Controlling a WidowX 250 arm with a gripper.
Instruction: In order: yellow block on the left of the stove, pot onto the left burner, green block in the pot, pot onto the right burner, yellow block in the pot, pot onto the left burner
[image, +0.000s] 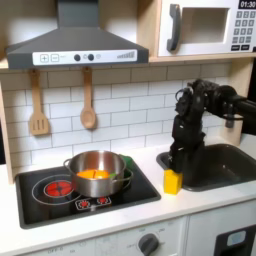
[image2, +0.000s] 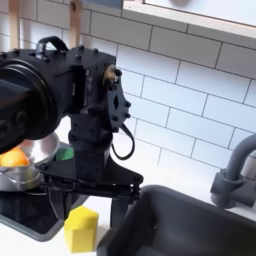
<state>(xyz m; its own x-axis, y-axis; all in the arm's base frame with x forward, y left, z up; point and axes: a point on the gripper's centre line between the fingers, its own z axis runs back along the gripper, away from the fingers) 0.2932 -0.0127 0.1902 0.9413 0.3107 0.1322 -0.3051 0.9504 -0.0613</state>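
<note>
The yellow block (image: 173, 181) (image2: 82, 228) stands on the white counter between the stove (image: 35, 207) and the sink. My gripper (image: 172, 161) (image2: 87, 203) hangs open just above it, pointing down, a finger on each side of the block's top. The steel pot (image: 97, 171) (image2: 22, 172) sits on the stove's right half, covering the right burner, with an orange piece (image: 94, 174) (image2: 13, 158) inside. The green block (image: 127, 179) (image2: 65, 153) shows at the pot's right edge; I cannot tell whether it touches the pot. The left burner (image: 58, 187) glows red and is bare.
A dark sink (image: 222, 164) (image2: 190, 225) with a grey faucet (image2: 236, 178) lies to the right of the yellow block in both exterior views. Wooden utensils (image: 38, 105) hang on the tiled wall, under a range hood (image: 75, 45). A microwave (image: 205, 28) sits high on the right.
</note>
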